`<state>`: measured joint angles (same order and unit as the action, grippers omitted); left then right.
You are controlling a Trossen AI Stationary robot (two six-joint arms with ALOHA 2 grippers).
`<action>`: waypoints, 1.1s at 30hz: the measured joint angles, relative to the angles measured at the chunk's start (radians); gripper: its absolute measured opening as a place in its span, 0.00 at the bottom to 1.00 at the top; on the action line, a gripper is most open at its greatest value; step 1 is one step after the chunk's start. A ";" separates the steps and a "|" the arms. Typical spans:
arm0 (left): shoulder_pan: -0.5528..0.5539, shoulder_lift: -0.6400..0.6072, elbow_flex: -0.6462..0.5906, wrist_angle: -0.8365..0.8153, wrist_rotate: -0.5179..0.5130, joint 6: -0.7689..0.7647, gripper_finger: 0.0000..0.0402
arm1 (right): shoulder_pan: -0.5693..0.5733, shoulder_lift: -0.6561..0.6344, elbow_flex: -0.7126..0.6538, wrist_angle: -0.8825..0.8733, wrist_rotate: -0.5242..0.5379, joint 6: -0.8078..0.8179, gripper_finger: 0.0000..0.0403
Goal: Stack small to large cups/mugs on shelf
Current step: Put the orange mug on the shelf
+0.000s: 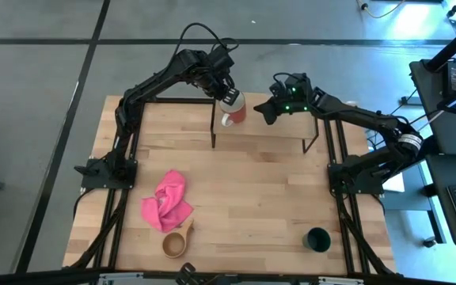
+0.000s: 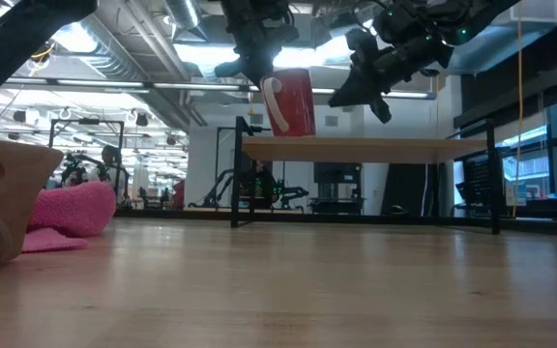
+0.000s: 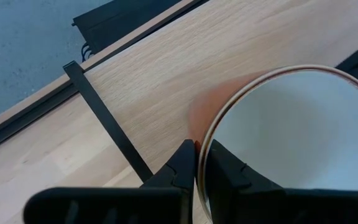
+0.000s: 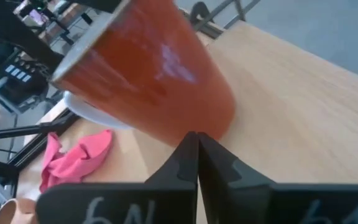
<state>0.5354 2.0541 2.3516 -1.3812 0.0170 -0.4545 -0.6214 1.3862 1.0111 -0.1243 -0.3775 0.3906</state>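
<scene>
The red mug (image 1: pixel 234 109) with a white inside (image 3: pixel 297 130) is at the left end of the shelf (image 1: pixel 279 131), slightly tilted, with its white handle (image 2: pixel 274 99) toward the table's near side. My left gripper (image 1: pixel 227 96) is shut on its rim from above. My right gripper (image 1: pixel 261 112) is shut and empty just right of the mug, its tips (image 4: pixel 196 142) pointing at the mug's lower wall with a small gap in the low view (image 2: pixel 341 97). The tan wooden cup (image 1: pixel 176 244) and the dark green cup (image 1: pixel 317 239) stand on the table near its front edge. My left gripper pinches the mug's rim (image 3: pixel 199 163), one finger (image 3: pixel 229 171) inside the mug and one (image 3: pixel 180 171) outside. The fingers come from above, pointing down. The mug hangs slightly tilted, its base (image 2: pixel 298 132) at the shelf's top board; I cannot tell whether it rests there.
A pink cloth (image 1: pixel 167 202) lies on the table's near left, beside the wooden cup. The shelf's thin black legs (image 1: pixel 214 127) stand at its ends. The shelf's top board is bare to the right of the mug (image 2: pixel 404 148).
</scene>
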 joint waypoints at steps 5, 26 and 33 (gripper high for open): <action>0.000 0.000 0.000 0.003 0.000 0.000 0.04 | 0.035 0.019 0.000 0.002 -0.001 0.026 0.01; -0.006 -0.001 0.000 0.006 0.023 0.016 0.08 | 0.065 0.035 0.000 0.024 0.043 0.028 0.01; -0.007 -0.002 0.002 0.011 0.029 0.020 0.11 | 0.064 0.035 0.000 0.024 0.046 0.026 0.01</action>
<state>0.5285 2.0521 2.3531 -1.3702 0.0458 -0.4343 -0.5569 1.4210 1.0111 -0.1001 -0.3317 0.4166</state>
